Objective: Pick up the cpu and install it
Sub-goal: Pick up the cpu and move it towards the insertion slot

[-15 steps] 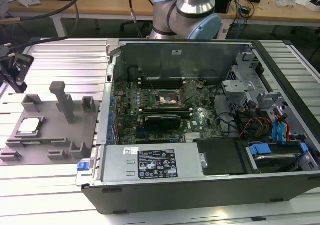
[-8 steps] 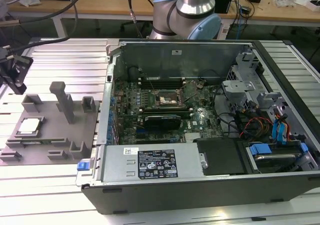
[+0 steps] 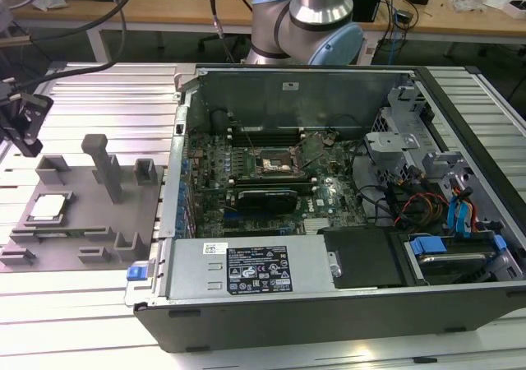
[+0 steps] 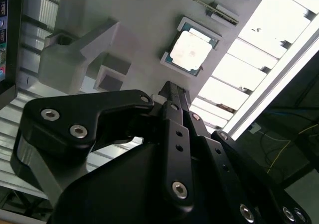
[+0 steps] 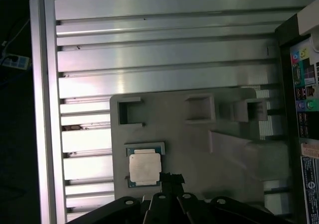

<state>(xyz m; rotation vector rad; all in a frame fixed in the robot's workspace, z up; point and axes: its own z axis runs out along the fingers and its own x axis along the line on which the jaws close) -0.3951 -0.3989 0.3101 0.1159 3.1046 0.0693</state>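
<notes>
The cpu (image 5: 145, 168) is sitting in its pocket on the grey tray (image 5: 189, 149), well apart from the socket (image 3: 275, 166) inside the case (image 3: 329, 321). The gripper (image 5: 172, 178) hangs over the tray with its jaws pinched together and nothing in them. In the first wrist view the tips line up just beside the cpu's edge, not touching it. In the exterior view the gripper's at that view's left edge, partly cut off, with the arm base (image 3: 316, 16) behind the case. It's hovering well clear of the table top.
</notes>
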